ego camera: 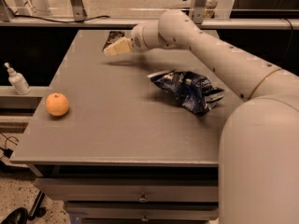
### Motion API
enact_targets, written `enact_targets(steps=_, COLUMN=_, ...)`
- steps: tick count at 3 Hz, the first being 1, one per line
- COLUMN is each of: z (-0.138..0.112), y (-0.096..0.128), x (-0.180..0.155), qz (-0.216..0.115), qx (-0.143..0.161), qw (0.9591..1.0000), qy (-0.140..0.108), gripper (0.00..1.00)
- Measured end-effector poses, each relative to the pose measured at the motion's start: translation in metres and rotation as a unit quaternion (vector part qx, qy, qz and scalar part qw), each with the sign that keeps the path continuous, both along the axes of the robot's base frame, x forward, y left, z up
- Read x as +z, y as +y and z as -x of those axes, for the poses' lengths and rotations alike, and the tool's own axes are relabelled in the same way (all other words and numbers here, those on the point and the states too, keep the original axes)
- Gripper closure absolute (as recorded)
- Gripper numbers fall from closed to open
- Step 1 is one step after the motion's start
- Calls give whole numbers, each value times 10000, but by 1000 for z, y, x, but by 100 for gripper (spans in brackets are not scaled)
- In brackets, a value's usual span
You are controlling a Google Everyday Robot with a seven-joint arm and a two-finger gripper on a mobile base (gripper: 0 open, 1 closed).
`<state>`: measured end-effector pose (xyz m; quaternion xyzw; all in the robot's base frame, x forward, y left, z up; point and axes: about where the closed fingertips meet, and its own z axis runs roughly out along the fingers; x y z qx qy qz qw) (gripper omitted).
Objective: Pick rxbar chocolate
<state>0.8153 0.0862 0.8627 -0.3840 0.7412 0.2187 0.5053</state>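
The rxbar chocolate (113,36) is a small flat black bar lying near the far edge of the grey table (117,125); its near end is partly covered by my gripper. My gripper (112,48) reaches in from the right on the white arm (210,55) and hovers just in front of and slightly over the bar.
A wrinkly dark-blue chip bag (189,90) lies right of the table's centre, under the arm. An orange (57,104) sits near the left edge. A small white bottle (17,80) stands on a ledge left of the table. Drawers (140,197) are below the front edge.
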Motion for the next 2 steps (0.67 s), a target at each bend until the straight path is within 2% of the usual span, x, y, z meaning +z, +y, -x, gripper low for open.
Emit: enact_targets(steps=2, z=-27, y=14, x=-19, qz=207, qx=-7, qw=9998, qy=8, gripper=0)
